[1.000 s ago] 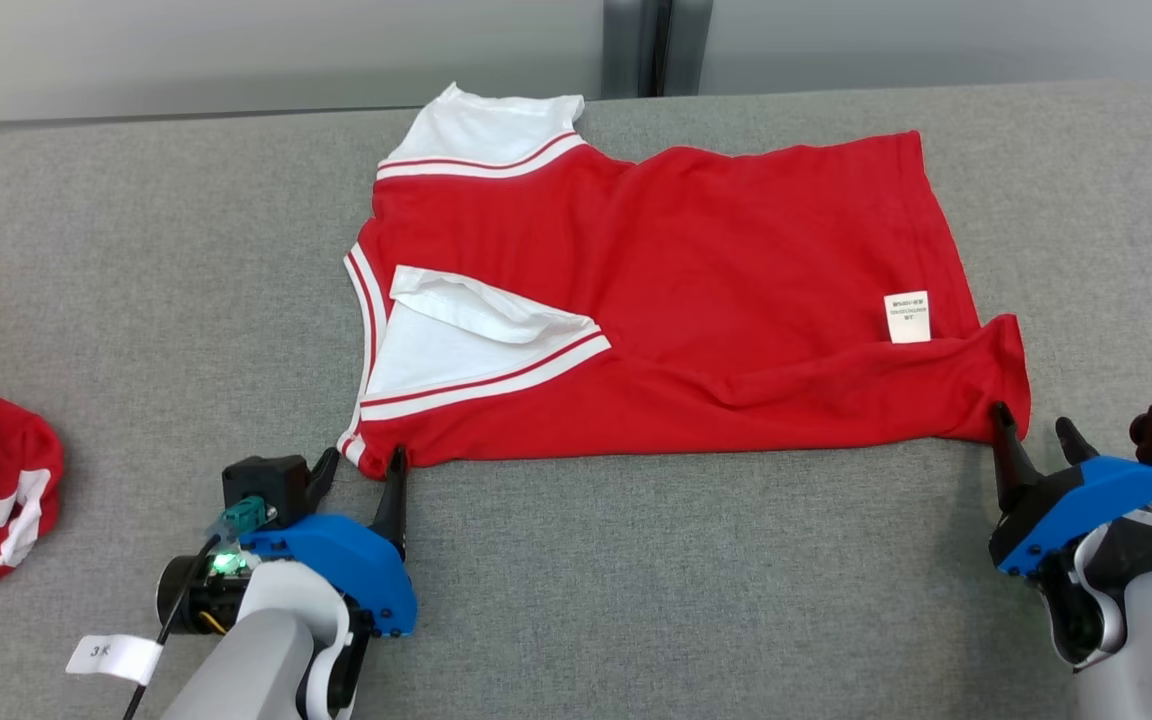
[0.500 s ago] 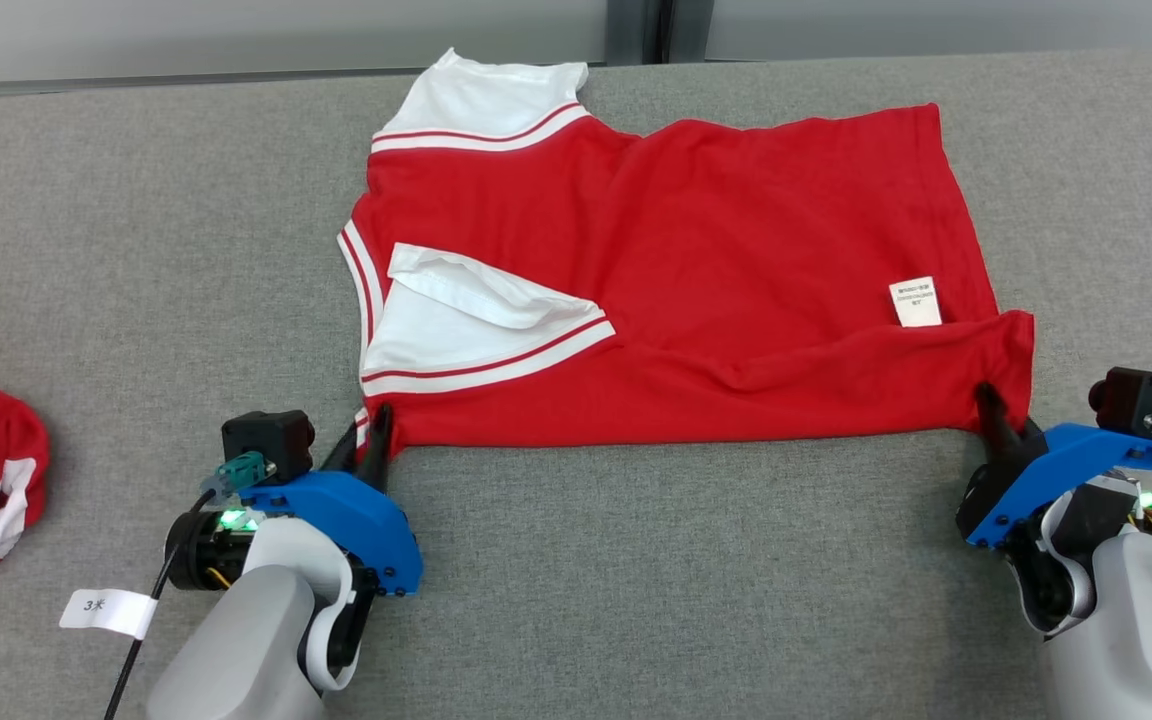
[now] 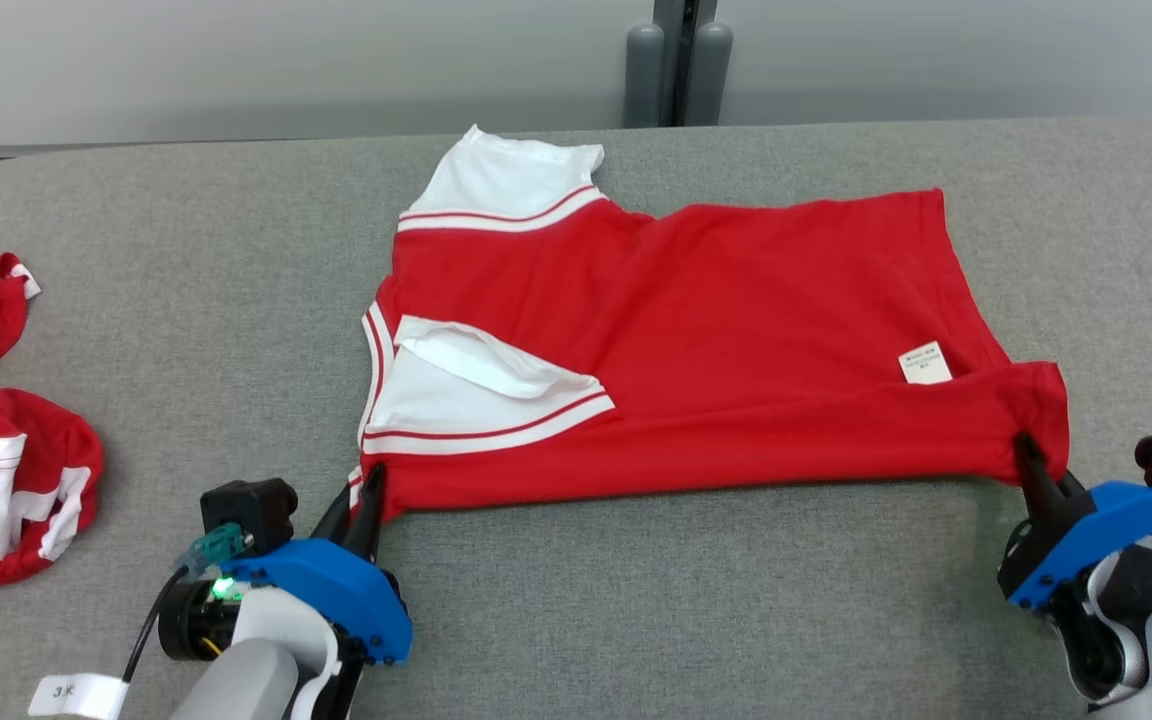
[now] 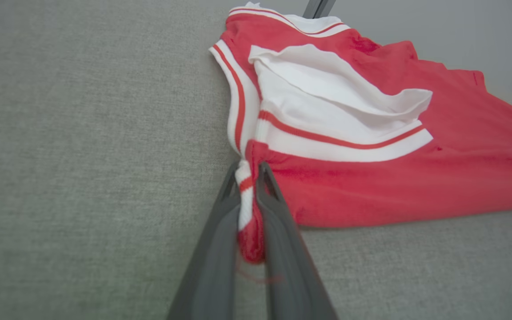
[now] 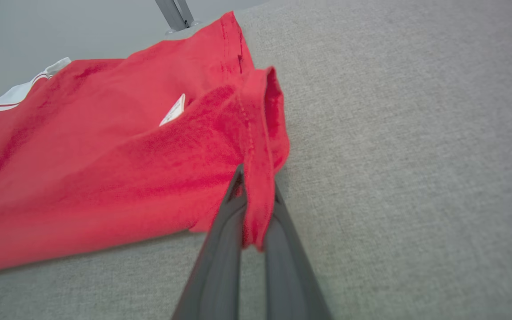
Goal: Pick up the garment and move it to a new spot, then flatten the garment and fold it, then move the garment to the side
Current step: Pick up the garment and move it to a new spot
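Lying flat on the grey bench (image 3: 636, 620), the red and white garment (image 3: 696, 330) was stretched between the two claws, its near edge drawn straight from one to the other. The left claw (image 4: 248, 178) was closed on the striped white corner, and the right claw (image 5: 256, 182) was clamped shut on the red hem corner, with a small white label (image 3: 924, 363) just beyond its tips. A crumpled red cloth (image 3: 6, 480) was seen well out to the left of the left claw.

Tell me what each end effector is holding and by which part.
Both grip the red garment: the left end effector pinches its near corner at the striped trim, the right end effector its near hem corner.
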